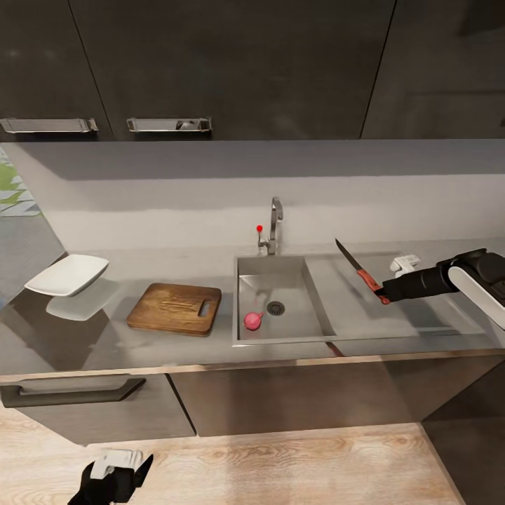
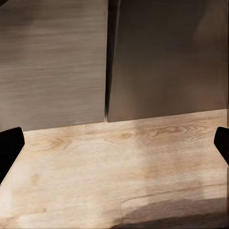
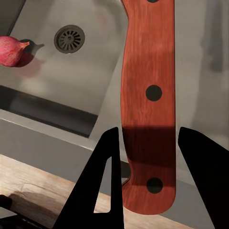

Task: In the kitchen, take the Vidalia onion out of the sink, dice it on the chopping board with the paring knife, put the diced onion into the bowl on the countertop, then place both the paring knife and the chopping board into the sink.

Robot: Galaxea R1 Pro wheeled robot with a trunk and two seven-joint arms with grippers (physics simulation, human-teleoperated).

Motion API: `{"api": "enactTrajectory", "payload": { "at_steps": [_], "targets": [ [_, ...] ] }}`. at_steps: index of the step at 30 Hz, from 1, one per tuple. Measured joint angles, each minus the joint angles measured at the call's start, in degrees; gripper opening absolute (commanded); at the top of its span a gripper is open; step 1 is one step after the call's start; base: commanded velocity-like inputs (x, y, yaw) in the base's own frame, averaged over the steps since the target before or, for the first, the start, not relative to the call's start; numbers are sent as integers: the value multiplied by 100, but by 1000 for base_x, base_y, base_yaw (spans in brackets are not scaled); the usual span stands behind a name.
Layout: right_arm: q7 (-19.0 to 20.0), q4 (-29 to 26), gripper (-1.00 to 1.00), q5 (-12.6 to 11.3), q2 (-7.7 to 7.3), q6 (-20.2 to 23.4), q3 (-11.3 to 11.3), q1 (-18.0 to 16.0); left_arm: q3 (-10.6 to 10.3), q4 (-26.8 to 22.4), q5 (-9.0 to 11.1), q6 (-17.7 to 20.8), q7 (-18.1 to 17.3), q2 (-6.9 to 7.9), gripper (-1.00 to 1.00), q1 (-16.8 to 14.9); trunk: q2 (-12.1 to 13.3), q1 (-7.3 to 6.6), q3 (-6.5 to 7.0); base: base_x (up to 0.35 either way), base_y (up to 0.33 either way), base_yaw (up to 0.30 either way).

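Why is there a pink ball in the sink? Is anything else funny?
That ball is the Vidalia onion, lying in the sink beside the drain, not on the chopping board. Also, the right gripper holds the paring knife in the air over the draining area. Nothing is spilled or broken.

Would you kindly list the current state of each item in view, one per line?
Vidalia onion: whole, lying in the sink basin beside the drain.
Paring knife: held by its handle in the right gripper, lifted over the draining area, blade pointing up and away.
Chopping board: flat on the countertop, bare.
Bowl: upright, empty.
Sink: tap not running.
Left gripper: jaws open, empty, in front of the counter.
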Motion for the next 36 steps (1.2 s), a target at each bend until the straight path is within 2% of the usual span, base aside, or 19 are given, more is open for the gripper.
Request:
{"api": "enactTrajectory", "payload": {
  "at_steps": [5, 11, 12, 14, 19, 28, 29, 30, 36],
  "targets": [
    [0, -1, -100, 3, 1, 0, 3, -1, 56, -541, -1, 574, -19, 6, 100, 1, 0, 0, 0, 0, 0, 0],
    [0, 1, -100, 4, 1, 0, 4, 0, 111, -681, 7, 727, -30, 4, 100, -118, 0, 0, 0, 0, 0, 0],
    [0, 2, -100, 5, 1, 0, 4, -1, 115, -688, 10, 743, -31, 4, 100, -307, 0, 1, 0, 0, 0, 0],
    [0, 3, -100, 4, 1, 0, 4, -1, 117, -690, 8, 786, -32, 4, 100, -485, 0, 0, 0, 0, 0, 0],
    [-1, 3, -100, 4, 1, 0, 4, 1, 117, -694, 10, 1274, -32, 0, 100, -990, 1, 1, 2, 0, 0, 0],
    [-1, 1, -100, 3, 1, 0, 11, 1, 117, -695, 10, 1730, -34, -18, 100, -1901, 1, 1, 1, 0, 0, 0],
    [-1, 0, -100, 3, 1, 0, 12, 1, 117, -697, 20, 1969, -42, -21, 100, -2169, 1, 1, 2, 0, 0, 0],
    [-1, 1, -100, 4, 1, 0, 12, 1, 117, -699, 17, 2030, -43, -21, 100, -2306, 1, 1, 2, 0, 0, 0],
    [-1, 0, -100, 4, 1, 0, 12, 1, 117, -702, 18, 2300, -54, -23, 100, -2758, 1, 0, 1, 0, 0, 0]
  ]
}}
